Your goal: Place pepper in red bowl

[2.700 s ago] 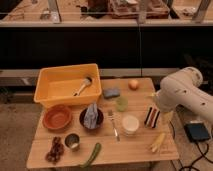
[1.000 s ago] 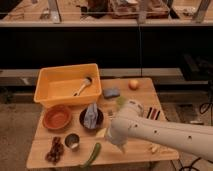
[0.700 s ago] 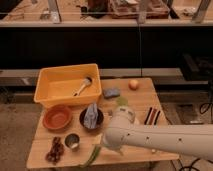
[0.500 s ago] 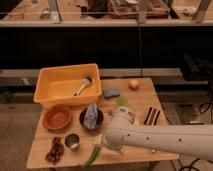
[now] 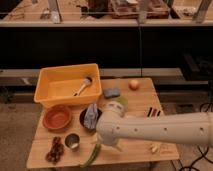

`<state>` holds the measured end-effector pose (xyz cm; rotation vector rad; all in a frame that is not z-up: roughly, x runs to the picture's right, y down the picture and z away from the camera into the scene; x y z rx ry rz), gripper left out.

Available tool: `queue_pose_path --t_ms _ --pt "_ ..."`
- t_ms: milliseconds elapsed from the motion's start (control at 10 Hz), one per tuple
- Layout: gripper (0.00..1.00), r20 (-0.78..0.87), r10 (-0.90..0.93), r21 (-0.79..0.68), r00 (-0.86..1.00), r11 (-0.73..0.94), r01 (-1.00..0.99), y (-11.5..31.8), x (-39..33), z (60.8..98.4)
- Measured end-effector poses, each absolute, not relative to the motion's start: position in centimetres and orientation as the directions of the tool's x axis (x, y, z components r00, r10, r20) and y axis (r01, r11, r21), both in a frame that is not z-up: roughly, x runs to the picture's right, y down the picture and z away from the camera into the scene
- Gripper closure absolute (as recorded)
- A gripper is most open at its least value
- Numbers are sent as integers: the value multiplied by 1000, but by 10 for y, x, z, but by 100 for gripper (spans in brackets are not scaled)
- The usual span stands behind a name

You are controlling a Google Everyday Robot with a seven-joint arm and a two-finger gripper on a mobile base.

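Hovering over the pepper [image 5: 90, 157], gripper [image 5: 101, 143] spread wide

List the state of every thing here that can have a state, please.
hand, open, low over the pepper's upper end
pepper, lying on the table, outside the red bowl
red bowl, upright, empty
yellow tub, upright, holds a utensil
dark bowl, holds a grey cloth
metal cup, upright

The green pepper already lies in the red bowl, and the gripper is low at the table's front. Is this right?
No. The camera view shows the pepper on the table near its front edge; the red bowl is empty. The gripper is indeed low at the front, by the pepper's upper end.
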<state>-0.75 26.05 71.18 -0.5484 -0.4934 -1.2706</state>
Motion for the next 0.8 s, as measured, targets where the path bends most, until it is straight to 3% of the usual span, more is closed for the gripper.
queue_pose_path --t_ms 400,800 --pt "20 664 -712 -159 229 165 973 274 -24 748" --pt "20 686 -687 -129 239 208 970 294 -28 746"
